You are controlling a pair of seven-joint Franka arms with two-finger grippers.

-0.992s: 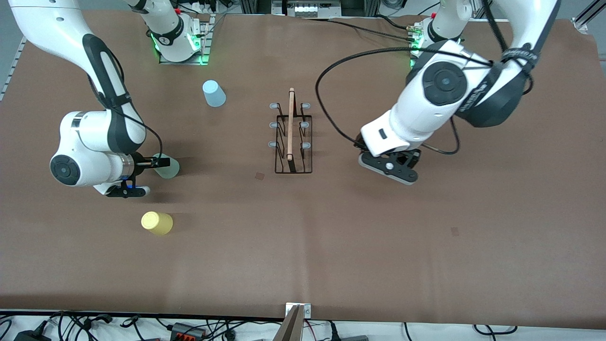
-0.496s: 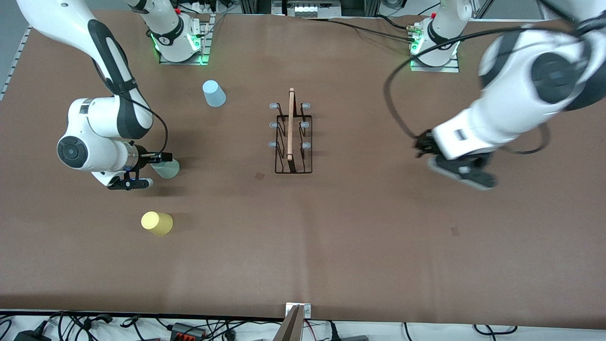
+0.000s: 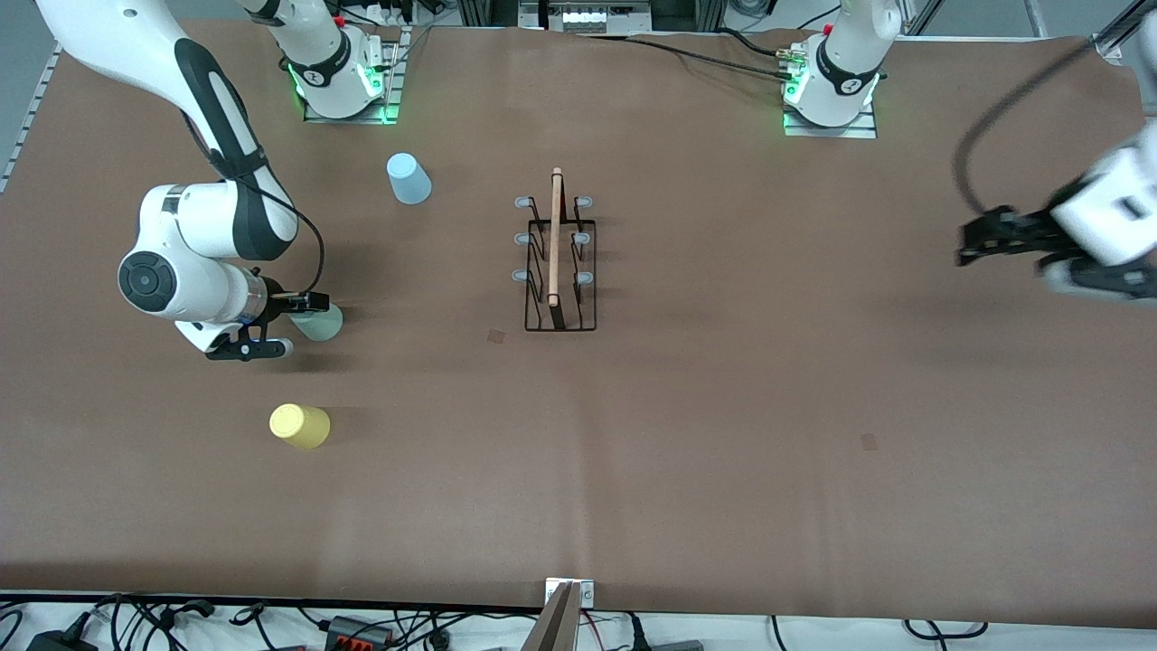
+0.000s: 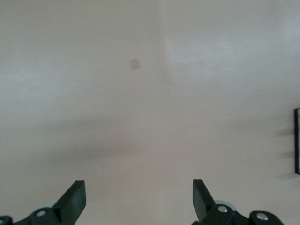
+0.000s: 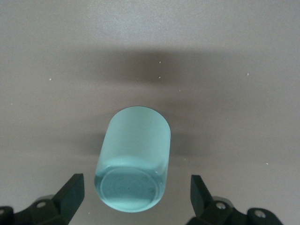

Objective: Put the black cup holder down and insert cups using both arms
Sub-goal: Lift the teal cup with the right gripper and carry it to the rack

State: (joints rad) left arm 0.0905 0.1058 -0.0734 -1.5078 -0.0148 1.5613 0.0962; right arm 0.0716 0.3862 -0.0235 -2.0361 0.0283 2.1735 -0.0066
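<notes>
Your black cup holder stands upright near the middle of the table, its pale wooden handle running away from the front camera and its grey-blue pegs bare; no cup sits on it. One edge of it shows in the left wrist view.

The three cups lie toward the right arm's end of the table. The light blue cup stands upside down, farthest from the front camera. The mint green cup lies between the other two, and the yellow cup is nearest the front camera.

Your right gripper is low at the mint green cup. In the right wrist view its fingers stand spread wide on either side of the cup, with a gap on both sides, so nothing is grasped.

Your left gripper is over bare table toward the left arm's end, well apart from the holder. Its fingers are released and wide apart, holding nothing.
</notes>
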